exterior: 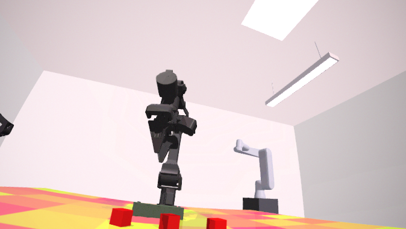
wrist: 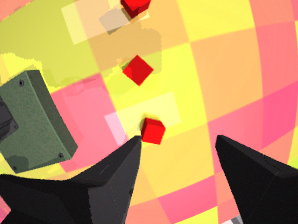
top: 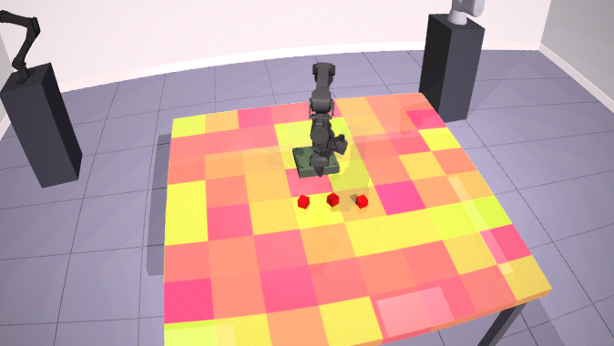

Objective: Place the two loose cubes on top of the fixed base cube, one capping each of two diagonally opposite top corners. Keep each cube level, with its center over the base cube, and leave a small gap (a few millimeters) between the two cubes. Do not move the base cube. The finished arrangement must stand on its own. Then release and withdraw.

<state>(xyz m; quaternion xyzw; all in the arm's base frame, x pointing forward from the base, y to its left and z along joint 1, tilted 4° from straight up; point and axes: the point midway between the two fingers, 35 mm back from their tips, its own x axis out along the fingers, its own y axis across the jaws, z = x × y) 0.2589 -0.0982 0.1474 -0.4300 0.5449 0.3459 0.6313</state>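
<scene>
Three red cubes rest in a row on the table; they look alike, so I cannot tell which is the fixed base. The left cube (top: 303, 202) (exterior: 121, 217) (wrist: 153, 131), the middle cube (top: 332, 199) (exterior: 169, 221) (wrist: 137, 70) and the right cube (top: 362, 201) (exterior: 216, 223) (wrist: 135, 7) stand apart from one another. No cube is stacked. My gripper (top: 320, 172) (exterior: 159, 156) (wrist: 178, 140) is open and empty, high above the table. In the wrist view the left cube shows just beyond the left fingertip, far below it.
The arm's green base plate (top: 314, 172) (exterior: 158, 210) (wrist: 42, 120) lies behind the row of cubes on the patchwork table (top: 282, 255). Two other arms stand on dark pedestals (top: 43, 132) (top: 448, 68) beyond the table, at left and right.
</scene>
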